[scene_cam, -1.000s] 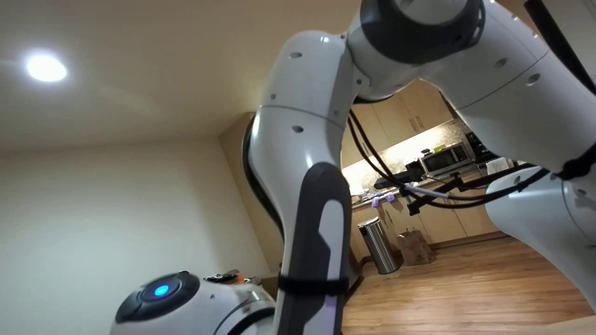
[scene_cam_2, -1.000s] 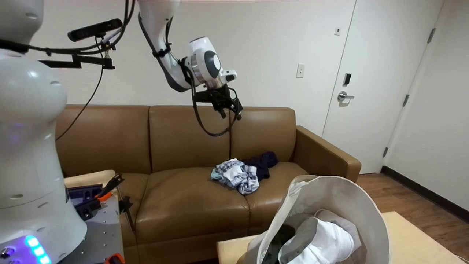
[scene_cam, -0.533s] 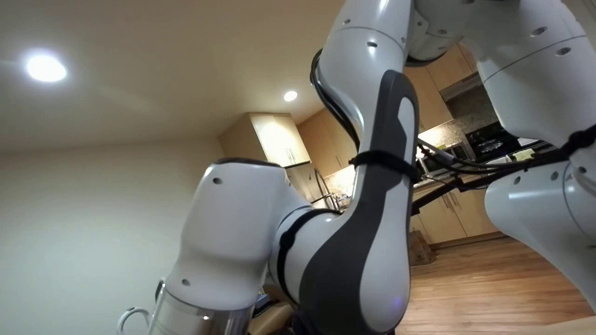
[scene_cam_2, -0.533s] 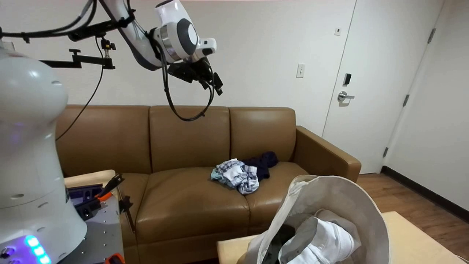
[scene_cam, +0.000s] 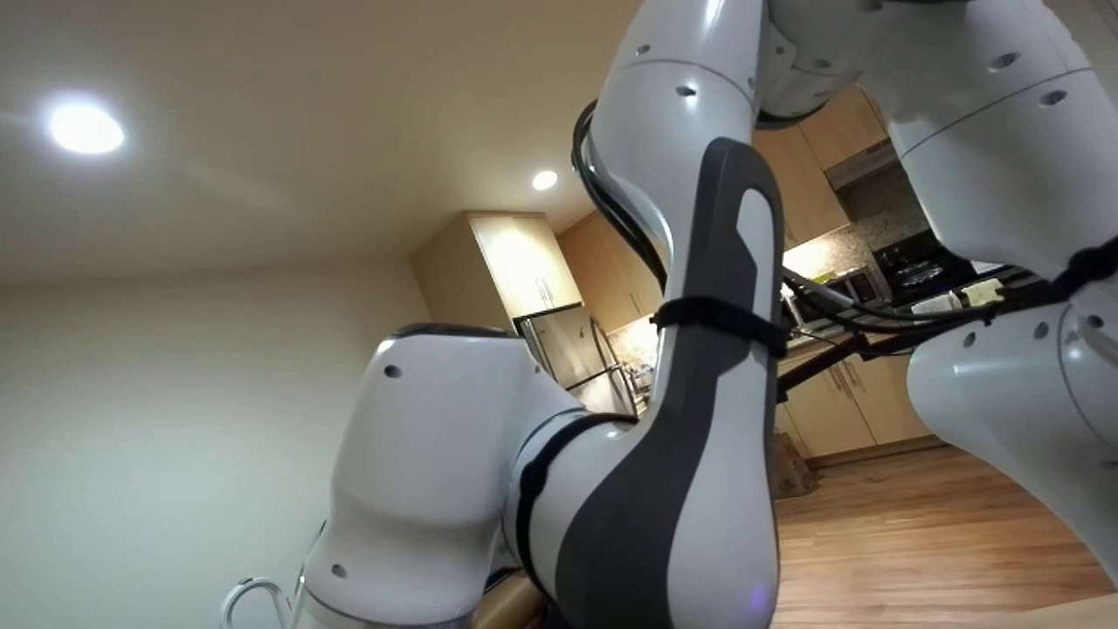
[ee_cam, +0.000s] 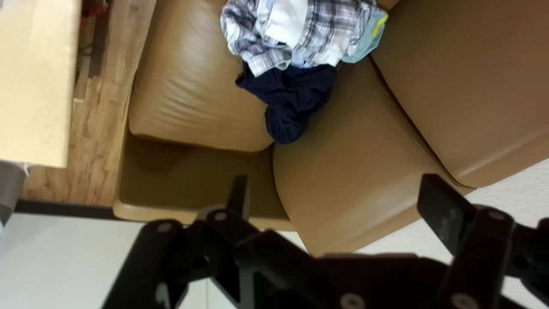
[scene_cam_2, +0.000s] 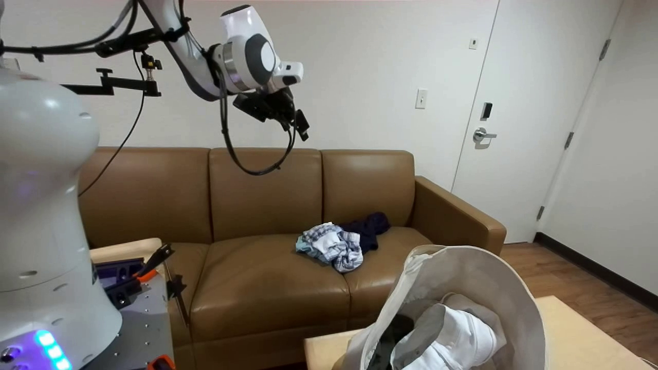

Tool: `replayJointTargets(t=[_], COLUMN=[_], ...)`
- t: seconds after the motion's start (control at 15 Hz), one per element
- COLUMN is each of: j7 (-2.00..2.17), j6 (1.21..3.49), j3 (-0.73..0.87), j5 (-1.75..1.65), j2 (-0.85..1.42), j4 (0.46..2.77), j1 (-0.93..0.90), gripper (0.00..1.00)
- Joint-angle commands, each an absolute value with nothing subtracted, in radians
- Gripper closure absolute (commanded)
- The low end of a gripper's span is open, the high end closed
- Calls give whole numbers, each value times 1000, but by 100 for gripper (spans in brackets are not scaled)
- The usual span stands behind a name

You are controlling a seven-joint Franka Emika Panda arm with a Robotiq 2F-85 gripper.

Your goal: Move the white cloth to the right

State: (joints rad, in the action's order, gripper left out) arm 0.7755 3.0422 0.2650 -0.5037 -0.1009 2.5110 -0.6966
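Note:
A bundle of plaid cloth point(scene_cam_2: 342, 252) with a white cloth point(scene_cam_2: 328, 242) on top lies on the sofa seat in an exterior view. A dark navy cloth point(scene_cam_2: 371, 228) lies against it. The wrist view also shows the plaid cloth point(ee_cam: 330, 25), the white cloth point(ee_cam: 288, 19) and the navy cloth point(ee_cam: 296, 94). Another white cloth point(scene_cam_2: 457, 339) lies inside a hamper. My gripper point(scene_cam_2: 296, 131) hangs in the air above the sofa back, well away from the cloths. In the wrist view the gripper point(ee_cam: 333, 184) has its fingers wide apart with nothing between them.
The brown sofa point(scene_cam_2: 267, 277) has an armrest point(scene_cam_2: 457, 210) at its right end. The fabric hamper point(scene_cam_2: 524, 298) stands on a light wooden table point(scene_cam_2: 581, 329) in front. A metal table point(scene_cam_2: 139, 324) with tools is by the robot base. Cables hang below my wrist.
In an exterior view my gripper has moved left and up from a second ago, then dipped slightly in the last half second. The cloths have not moved.

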Motion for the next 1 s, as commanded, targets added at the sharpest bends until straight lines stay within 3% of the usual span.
replayJointTargets(t=[0.0, 0.13, 0.27, 0.33, 0.4, 0.47, 0.87, 0.93], j7=[660, 552, 525, 454, 457, 538, 462, 401], j6=[2946, 2771, 2623, 2535, 2454, 2369, 1851, 1953], j3=[419, 505, 530, 353, 344, 480, 608, 404], j5=[-224, -56, 24, 155, 190, 113, 169, 234], j2=[-210, -330, -373, -376, -394, -441, -485, -426], j4=[2611, 2615, 2579, 2560, 2542, 2521, 2360, 2413], j1=[-955, -1054, -1036, -845, -802, -904, -922, -696], gripper=[0, 0, 0, 0, 0, 0, 0, 0])
